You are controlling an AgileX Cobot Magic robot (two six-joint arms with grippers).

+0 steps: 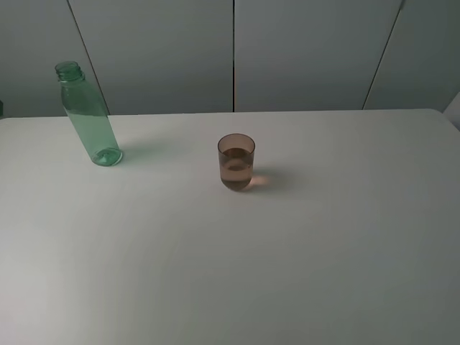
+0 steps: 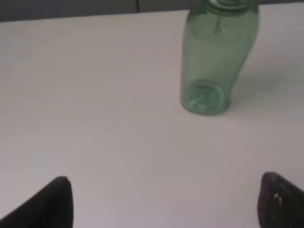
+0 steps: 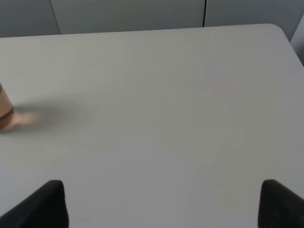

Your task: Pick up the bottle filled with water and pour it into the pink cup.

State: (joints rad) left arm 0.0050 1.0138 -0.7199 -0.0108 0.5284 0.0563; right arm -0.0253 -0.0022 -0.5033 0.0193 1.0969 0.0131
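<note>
The green bottle (image 1: 90, 118) stands upright and capless on the white table (image 1: 323, 237) at the far left. The left wrist view shows the bottle (image 2: 216, 61) ahead of my left gripper (image 2: 166, 202), which is open and empty, its black fingertips (image 2: 52, 202) wide apart and well short of the bottle. The pink cup (image 1: 236, 162) stands near the table's middle with liquid in its lower half. Its edge shows in the right wrist view (image 3: 4, 109). My right gripper (image 3: 164, 204) is open and empty, off to the cup's right. Neither gripper shows in the exterior high view.
Grey wall panels (image 1: 309, 50) rise behind the table's far edge. The table's rounded far right corner (image 3: 280, 31) shows in the right wrist view.
</note>
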